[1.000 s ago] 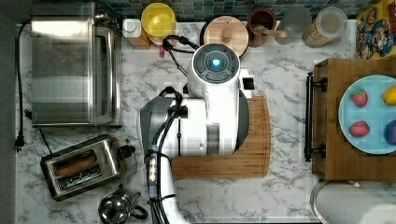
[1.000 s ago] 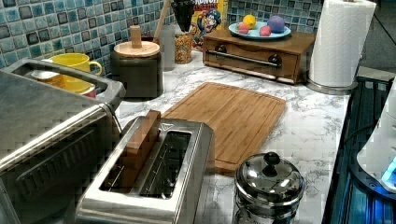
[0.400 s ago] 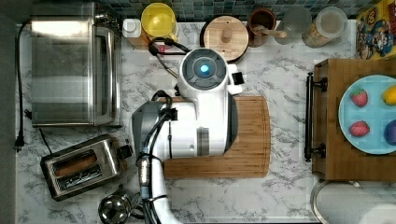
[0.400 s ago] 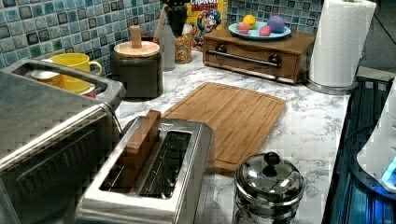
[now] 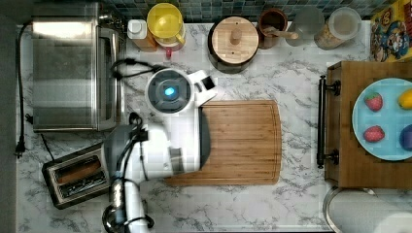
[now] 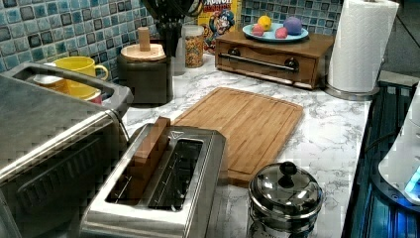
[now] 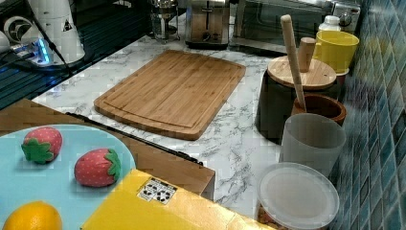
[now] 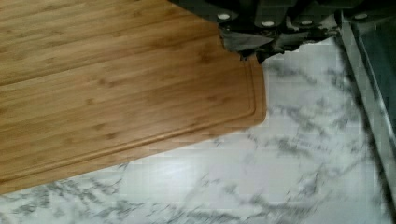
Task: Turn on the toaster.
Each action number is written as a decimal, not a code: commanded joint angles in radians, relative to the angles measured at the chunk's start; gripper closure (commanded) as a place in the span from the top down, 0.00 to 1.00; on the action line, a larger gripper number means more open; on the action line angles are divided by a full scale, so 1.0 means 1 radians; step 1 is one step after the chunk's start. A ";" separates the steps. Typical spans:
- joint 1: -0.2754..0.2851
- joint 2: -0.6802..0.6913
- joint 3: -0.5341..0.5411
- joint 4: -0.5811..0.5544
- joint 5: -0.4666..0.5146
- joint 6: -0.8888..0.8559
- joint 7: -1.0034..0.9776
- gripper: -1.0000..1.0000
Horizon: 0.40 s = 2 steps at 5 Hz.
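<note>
The toaster (image 5: 77, 177) is a small steel two-slot box near the front edge at the top view's lower left, with a brown slice (image 6: 148, 156) standing in one slot. In the right view the toaster (image 7: 207, 21) stands at the far end of the counter, its end face with a black knob turned toward the camera. My gripper (image 8: 275, 42) hangs over the corner of the bamboo cutting board (image 8: 116, 84) and the marble beside it. In the left view the gripper (image 6: 171, 20) is a dark shape high up by the back wall, well away from the toaster.
A large steel toaster oven (image 5: 68, 73) stands behind the toaster. A small round kettle (image 6: 285, 196) sits beside it. A yellow mug (image 5: 166, 22), a wooden-lidded canister (image 5: 235, 41) and jars line the back wall. A wooden drawer box (image 5: 340, 121) holds a blue plate of fruit.
The arm has swung toward the top view's left, from over the cutting board's middle to its left edge near the toaster oven. The toaster has not moved.
</note>
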 commanded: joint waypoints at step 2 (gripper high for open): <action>0.093 -0.107 0.065 -0.129 0.116 -0.007 -0.296 0.00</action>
